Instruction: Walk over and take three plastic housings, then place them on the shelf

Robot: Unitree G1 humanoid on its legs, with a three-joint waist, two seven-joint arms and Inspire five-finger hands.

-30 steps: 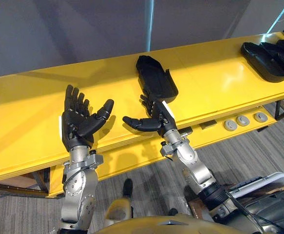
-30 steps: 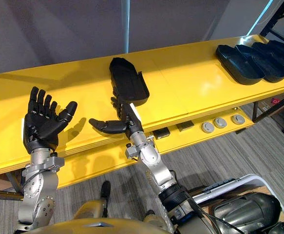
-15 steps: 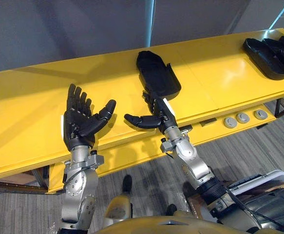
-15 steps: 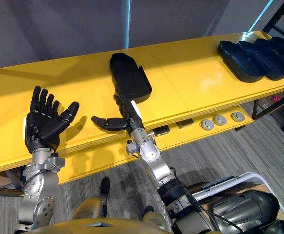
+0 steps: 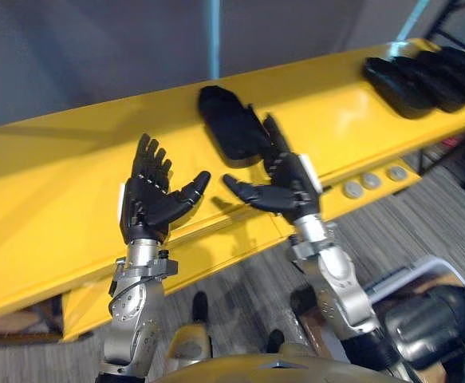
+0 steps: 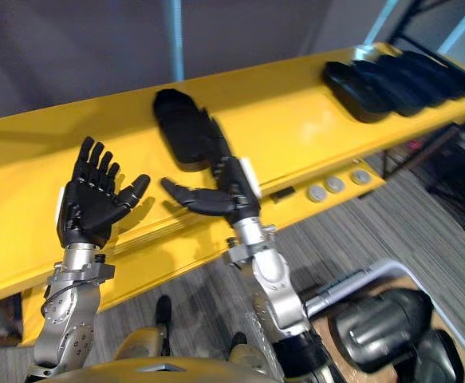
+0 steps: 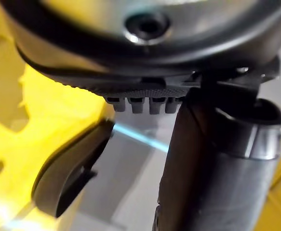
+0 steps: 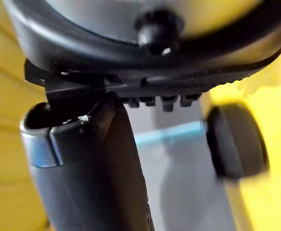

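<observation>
Yellow shelf holds a black housing, and in front of it the left hand and the right hand are up, fingers spread open, holding nothing.

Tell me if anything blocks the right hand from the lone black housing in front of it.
Nothing visible does. The open right hand is at the near end of the housing on the yellow table; whether they touch is unclear.

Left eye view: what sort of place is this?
Probably a factory or lab parts station: a long yellow bench, one black moulded plastic housing on it, a row of similar housings at its right end, round grey discs on the lower ledge.
</observation>
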